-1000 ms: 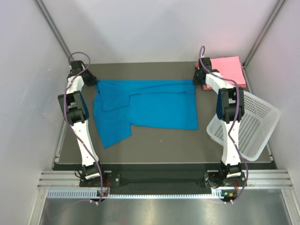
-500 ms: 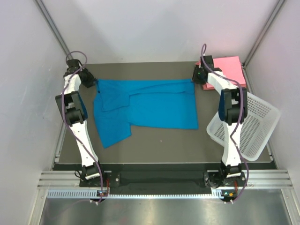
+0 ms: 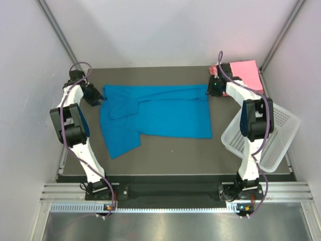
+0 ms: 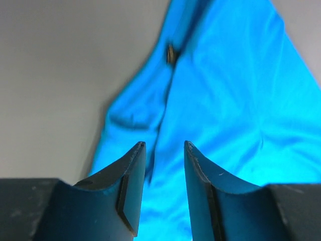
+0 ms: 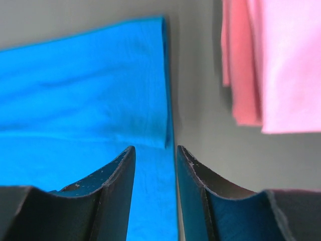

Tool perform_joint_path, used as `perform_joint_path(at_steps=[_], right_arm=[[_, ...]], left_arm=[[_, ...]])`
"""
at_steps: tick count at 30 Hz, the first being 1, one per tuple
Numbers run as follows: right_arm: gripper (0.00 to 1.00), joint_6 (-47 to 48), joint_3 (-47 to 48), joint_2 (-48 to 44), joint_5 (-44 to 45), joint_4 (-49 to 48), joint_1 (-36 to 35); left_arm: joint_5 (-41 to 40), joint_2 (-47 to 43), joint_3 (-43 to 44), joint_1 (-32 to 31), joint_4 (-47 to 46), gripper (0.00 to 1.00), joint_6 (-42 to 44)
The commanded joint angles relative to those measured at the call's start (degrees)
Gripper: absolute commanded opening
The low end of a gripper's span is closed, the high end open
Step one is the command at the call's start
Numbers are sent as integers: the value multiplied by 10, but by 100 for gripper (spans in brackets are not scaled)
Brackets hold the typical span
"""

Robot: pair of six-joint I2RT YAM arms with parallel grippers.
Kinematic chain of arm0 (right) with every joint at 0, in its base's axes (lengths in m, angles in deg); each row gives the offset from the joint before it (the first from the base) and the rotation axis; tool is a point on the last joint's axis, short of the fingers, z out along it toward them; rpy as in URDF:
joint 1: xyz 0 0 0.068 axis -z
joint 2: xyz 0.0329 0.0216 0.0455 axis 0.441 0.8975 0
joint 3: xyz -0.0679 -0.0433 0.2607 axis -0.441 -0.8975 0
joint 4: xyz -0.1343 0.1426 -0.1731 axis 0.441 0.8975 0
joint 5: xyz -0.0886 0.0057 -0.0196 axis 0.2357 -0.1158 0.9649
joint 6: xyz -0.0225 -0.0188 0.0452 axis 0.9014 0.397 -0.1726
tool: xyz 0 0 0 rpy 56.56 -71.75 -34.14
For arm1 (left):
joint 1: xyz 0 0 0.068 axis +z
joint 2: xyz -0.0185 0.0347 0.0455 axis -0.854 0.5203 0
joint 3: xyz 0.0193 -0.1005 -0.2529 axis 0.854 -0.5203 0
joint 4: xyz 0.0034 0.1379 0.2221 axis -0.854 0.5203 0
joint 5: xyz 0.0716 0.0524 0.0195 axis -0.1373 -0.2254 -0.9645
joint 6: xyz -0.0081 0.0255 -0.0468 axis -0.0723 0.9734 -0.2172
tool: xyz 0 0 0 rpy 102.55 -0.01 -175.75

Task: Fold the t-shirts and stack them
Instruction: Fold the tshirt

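The bright blue t-shirt (image 3: 155,118) lies partly folded and flat on the dark table, with one flap hanging toward the front left. The pink folded t-shirts (image 3: 246,75) are stacked at the back right corner. My left gripper (image 3: 95,96) is open just above the blue shirt's back left corner; in the left wrist view the cloth (image 4: 230,100) fills the space under the fingertips (image 4: 164,148). My right gripper (image 3: 214,88) is open over the shirt's back right edge (image 5: 100,90), its fingertips (image 5: 154,150) straddling that edge. The pink stack (image 5: 271,65) lies to its right.
A white perforated basket (image 3: 266,133) lies tilted at the right side of the table (image 3: 175,153), partly over its edge and close to the right arm. White walls enclose the back and sides.
Both grippers have risen and opened above the blue shirt's back corners, and both arms' elbows have swung outward. The shirts have not moved.
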Motion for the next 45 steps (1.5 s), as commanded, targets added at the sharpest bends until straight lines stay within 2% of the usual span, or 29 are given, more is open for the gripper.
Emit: perform_joint_path(at_steps=[1, 5, 11, 21, 29, 39, 41, 44, 45], right_arm=[[39, 11, -16, -27, -13, -9, -12], [39, 8, -18, -18, -15, -12, -18], [39, 9, -21, -5, -16, -26, -20], [37, 5, -13, 20, -40, -52, -23], [37, 4, -1, 35, -8, -32, -26], [40, 6, 16, 56, 6, -25, -32], [40, 6, 16, 58, 7, -26, -32], [40, 7, 17, 60, 15, -26, -33], [39, 7, 17, 60, 17, -26, -34]], left_arm=[[20, -74, -48, -3, -5, 41, 12], [63, -112, -137, -7, -34, 42, -1], [82, -106, -188, -17, -46, 42, 6], [84, -76, -181, -21, -52, 38, 10], [45, -70, -172, -23, -37, 36, 19], [67, -50, -165, -27, -47, 36, 19], [69, -48, -166, -26, -46, 34, 19], [66, -48, -165, -26, -45, 17, 19], [64, -47, -161, -26, -43, 5, 18]])
